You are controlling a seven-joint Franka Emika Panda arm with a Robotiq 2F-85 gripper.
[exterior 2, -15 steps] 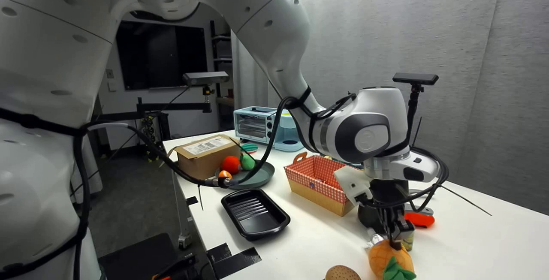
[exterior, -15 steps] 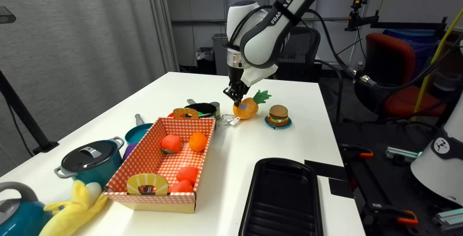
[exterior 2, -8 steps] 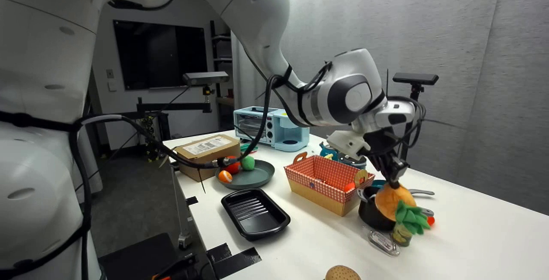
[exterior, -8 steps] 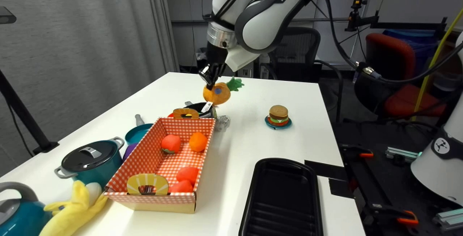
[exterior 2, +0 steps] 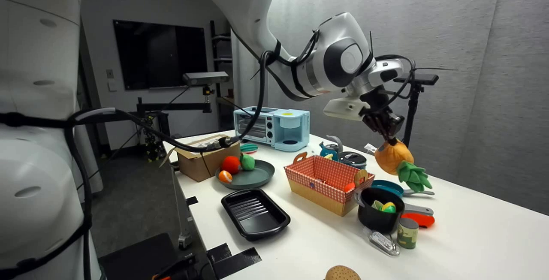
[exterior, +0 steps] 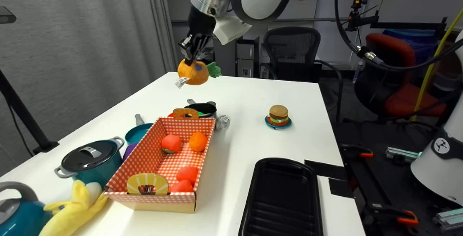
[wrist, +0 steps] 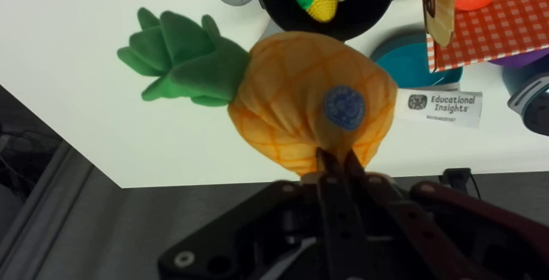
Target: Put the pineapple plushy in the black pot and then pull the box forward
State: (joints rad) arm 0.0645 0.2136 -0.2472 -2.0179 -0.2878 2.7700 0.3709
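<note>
The pineapple plushy [exterior: 194,73] hangs in the air with its green tuft to one side, also in an exterior view [exterior 2: 391,158] and the wrist view [wrist: 296,95]. My gripper [wrist: 336,160] is shut on a pinched fold of its orange body. The black pot [exterior 2: 376,219] stands on the table below and a little aside from the plushy. It holds a yellow-green corn toy, seen in the wrist view [wrist: 324,3]. The red-checkered box [exterior 2: 315,192] stands right beside the pot. It holds several orange-red fruits, seen in an exterior view [exterior: 170,143].
A can [exterior 2: 407,233] and a clear package [exterior 2: 383,242] are close by the pot. A teal pan [exterior 2: 388,187] lies behind it. A teal lidded pot [exterior: 96,160] and yellow plush [exterior: 74,209] flank the box. A black tray [exterior: 282,200] and toy burger [exterior: 278,115] are also there.
My gripper has lifted the pineapple plushy off the table, carried it up and past the black pot, and now holds it higher. The pot's inside has come into view. The box has not moved.
</note>
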